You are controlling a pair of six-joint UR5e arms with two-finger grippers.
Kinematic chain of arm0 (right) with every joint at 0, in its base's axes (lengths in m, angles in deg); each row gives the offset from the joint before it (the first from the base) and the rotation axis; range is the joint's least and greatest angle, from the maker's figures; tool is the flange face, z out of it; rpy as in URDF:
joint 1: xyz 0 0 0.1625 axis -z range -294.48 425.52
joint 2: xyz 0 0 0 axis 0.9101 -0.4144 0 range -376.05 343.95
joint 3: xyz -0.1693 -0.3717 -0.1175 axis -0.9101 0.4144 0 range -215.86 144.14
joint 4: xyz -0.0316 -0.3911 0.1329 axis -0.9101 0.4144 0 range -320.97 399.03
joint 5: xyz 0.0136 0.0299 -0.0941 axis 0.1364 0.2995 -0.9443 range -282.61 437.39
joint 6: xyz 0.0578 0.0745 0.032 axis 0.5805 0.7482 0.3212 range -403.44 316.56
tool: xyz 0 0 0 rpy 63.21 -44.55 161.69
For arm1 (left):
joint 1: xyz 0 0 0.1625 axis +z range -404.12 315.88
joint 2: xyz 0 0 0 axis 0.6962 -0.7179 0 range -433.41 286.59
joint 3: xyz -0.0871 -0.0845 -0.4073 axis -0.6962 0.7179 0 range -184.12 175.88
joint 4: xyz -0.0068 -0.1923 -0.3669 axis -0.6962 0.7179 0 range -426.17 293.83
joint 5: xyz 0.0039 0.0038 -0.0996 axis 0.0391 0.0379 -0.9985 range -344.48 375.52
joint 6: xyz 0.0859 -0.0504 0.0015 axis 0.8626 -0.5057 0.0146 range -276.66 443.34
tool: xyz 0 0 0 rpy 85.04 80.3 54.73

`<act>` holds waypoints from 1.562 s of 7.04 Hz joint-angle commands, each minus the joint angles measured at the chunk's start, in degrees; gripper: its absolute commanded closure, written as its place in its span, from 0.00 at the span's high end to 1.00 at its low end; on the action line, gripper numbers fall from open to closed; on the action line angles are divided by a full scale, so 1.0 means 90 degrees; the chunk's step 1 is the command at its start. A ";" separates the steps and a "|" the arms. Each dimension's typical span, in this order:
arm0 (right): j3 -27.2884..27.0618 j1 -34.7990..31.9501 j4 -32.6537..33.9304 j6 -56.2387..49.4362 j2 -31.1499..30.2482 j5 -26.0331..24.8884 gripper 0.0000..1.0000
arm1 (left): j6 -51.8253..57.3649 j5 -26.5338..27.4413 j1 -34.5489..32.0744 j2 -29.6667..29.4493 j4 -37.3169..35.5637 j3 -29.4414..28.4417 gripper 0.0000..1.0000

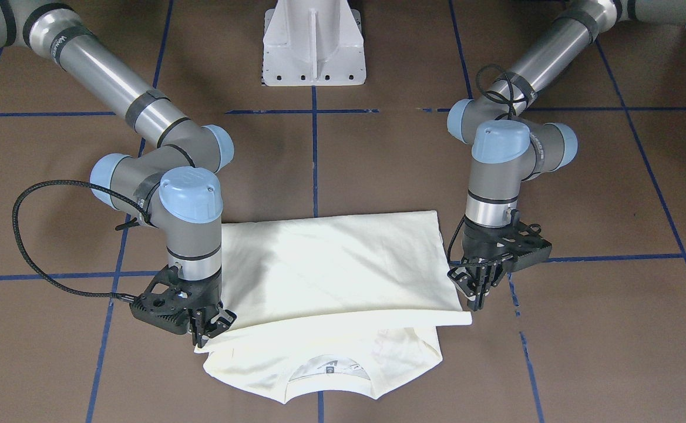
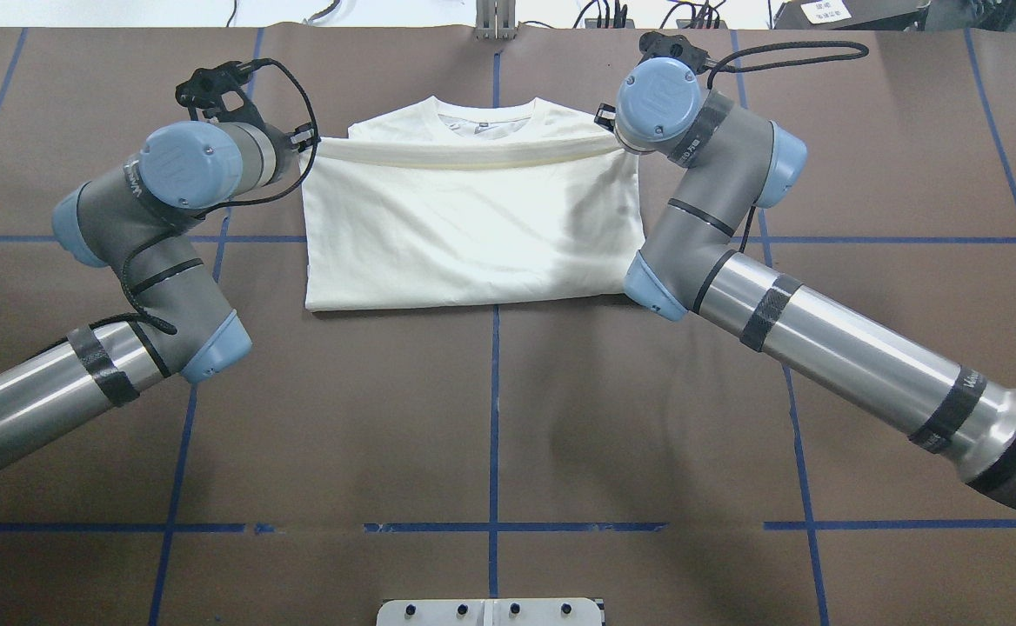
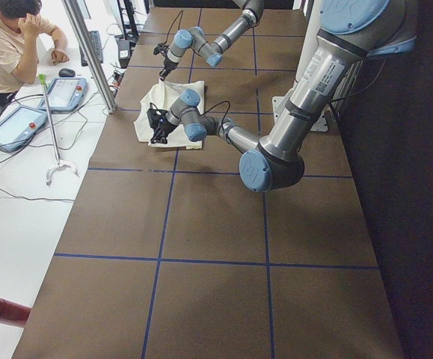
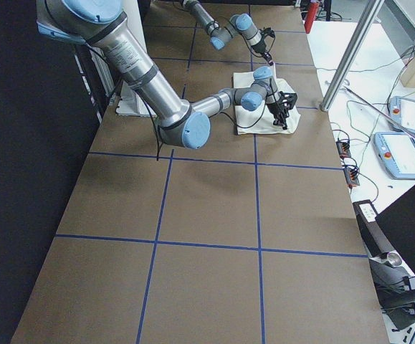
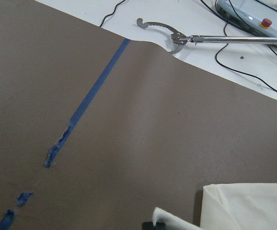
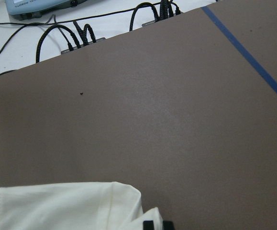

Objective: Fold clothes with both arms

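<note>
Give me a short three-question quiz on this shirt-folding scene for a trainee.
1. True or false: the folded-over layer hides the T-shirt collar.
2. Where are the left fingers and right fingers? A) both touching the collar B) one at each end of the folded layer's edge C) raised high above the table.
3. Fill in: the tape lines on the table are ____.
Key: 1 false; 2 B; 3 blue.

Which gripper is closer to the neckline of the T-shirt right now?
Right. The right gripper is at a shoulder corner of the T-shirt, beside the neckline; the left gripper sits farther back along the opposite side edge.
</note>
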 commanded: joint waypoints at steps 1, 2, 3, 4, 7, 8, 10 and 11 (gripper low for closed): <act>-0.0032 0.0004 0.0000 0.0007 -0.0015 0.0034 0.39 | 0.0121 -0.0012 -0.0010 -0.0001 0.0010 -0.0047 0.41; -0.0284 -0.0015 -0.0009 0.0046 -0.0063 0.0073 0.45 | 0.0200 -0.0022 -0.0087 0.0009 0.0011 -0.0047 0.42; -0.1157 -0.0025 -0.0019 0.0085 -0.0644 0.0450 0.48 | 0.0268 -0.0032 -0.0098 0.0009 0.0011 -0.0037 0.42; -0.2132 0.0091 -0.0010 0.0143 -0.1346 0.0831 0.52 | 0.0279 -0.0109 -0.0098 0.0019 0.0011 0.0001 0.42; -0.3488 0.0910 -0.0029 0.1517 -0.2660 0.0612 0.73 | 0.0279 -0.0608 -0.0098 0.0097 0.0020 0.0100 0.42; -0.3490 0.1135 -0.0029 0.1830 -0.2671 0.0185 0.73 | 0.0269 -0.0608 -0.0088 0.0097 0.0020 0.0090 0.42; -0.3393 0.1215 -0.0029 0.1833 -0.2710 0.0181 0.71 | 0.0269 -0.0608 -0.0088 0.0049 0.0020 0.0100 0.42; -0.3382 0.1264 -0.0029 0.1852 -0.2662 0.0171 0.66 | 0.0279 -0.0608 -0.0088 0.0048 0.0020 0.0109 0.42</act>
